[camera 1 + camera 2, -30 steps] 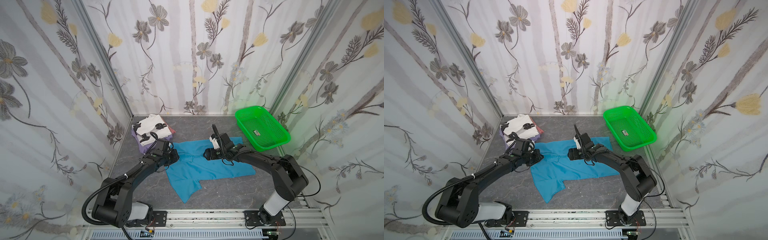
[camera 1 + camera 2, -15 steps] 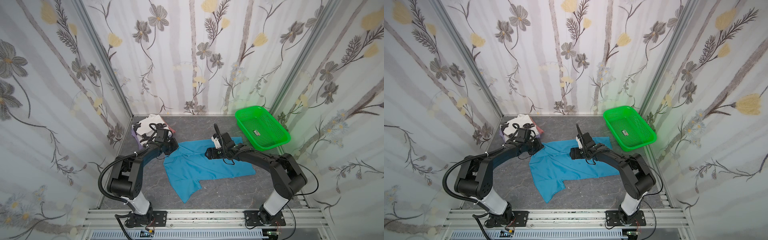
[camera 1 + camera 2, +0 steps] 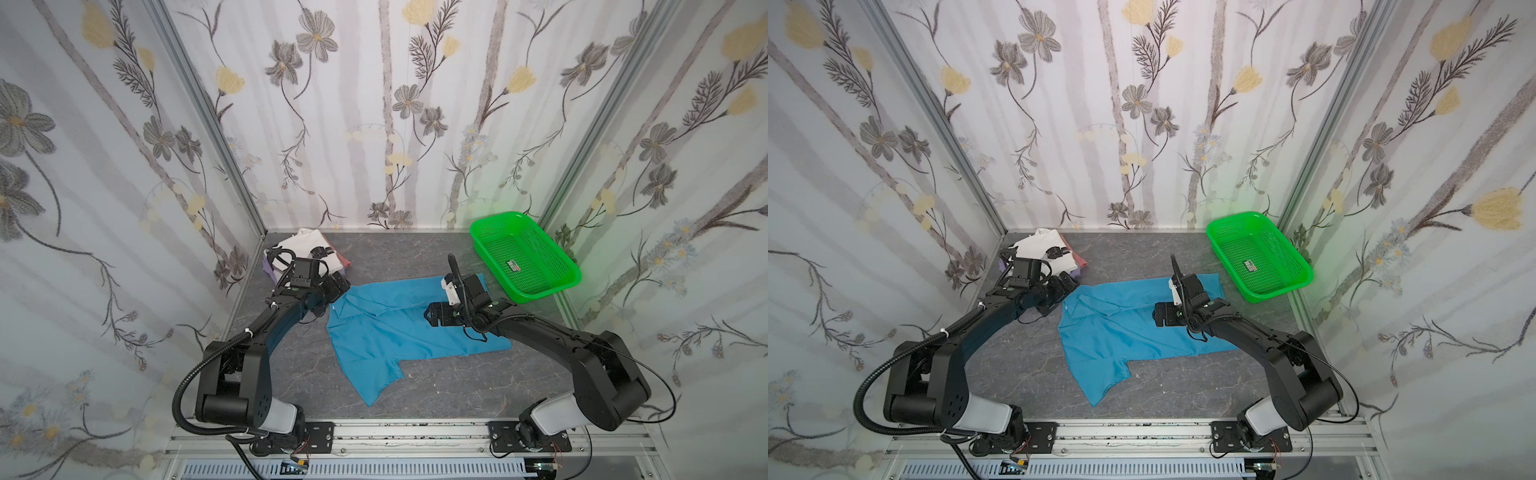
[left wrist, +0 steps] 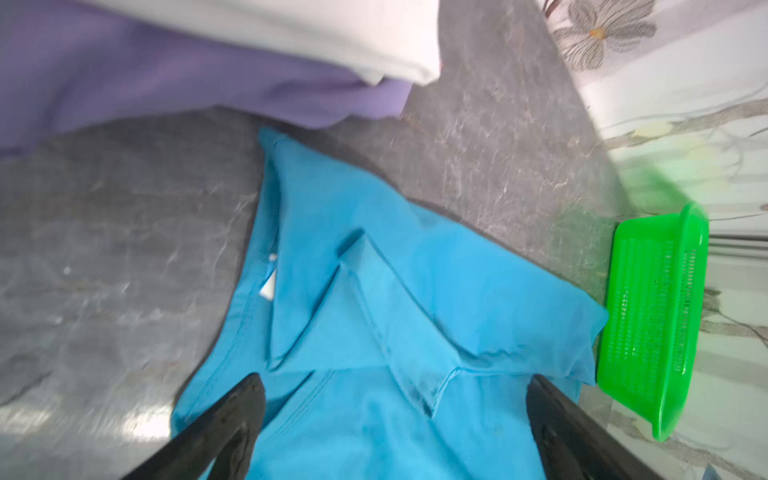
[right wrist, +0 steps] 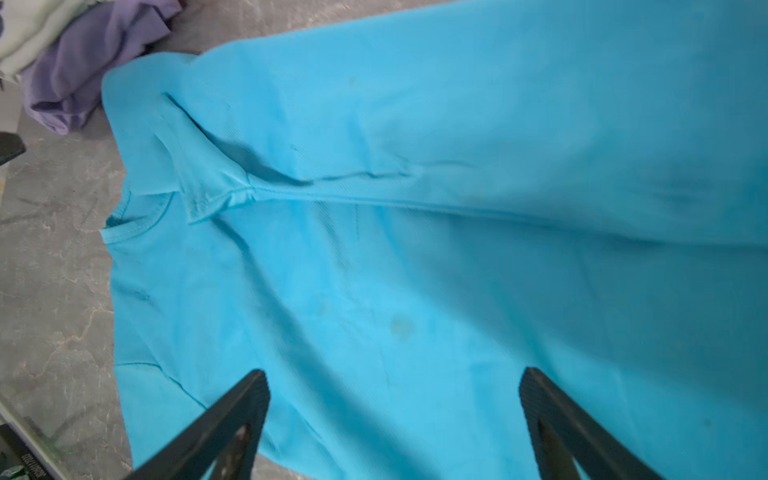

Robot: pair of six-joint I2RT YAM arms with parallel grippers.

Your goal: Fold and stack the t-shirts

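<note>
The left gripper point(image 4: 395, 386) and right gripper point(image 5: 392, 380) both gape empty over the blue shirt point(image 3: 395, 328), lying just beside the basket point(image 3: 571, 277); best pinch both layers along the sleeve edge farthest from the basket.

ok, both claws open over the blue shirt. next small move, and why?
Probably shift the left claw and right claw, both open and empty, to the near edge of the blue shirt. The far side is already folded in, but the near sleeve lies unfolded.
</note>
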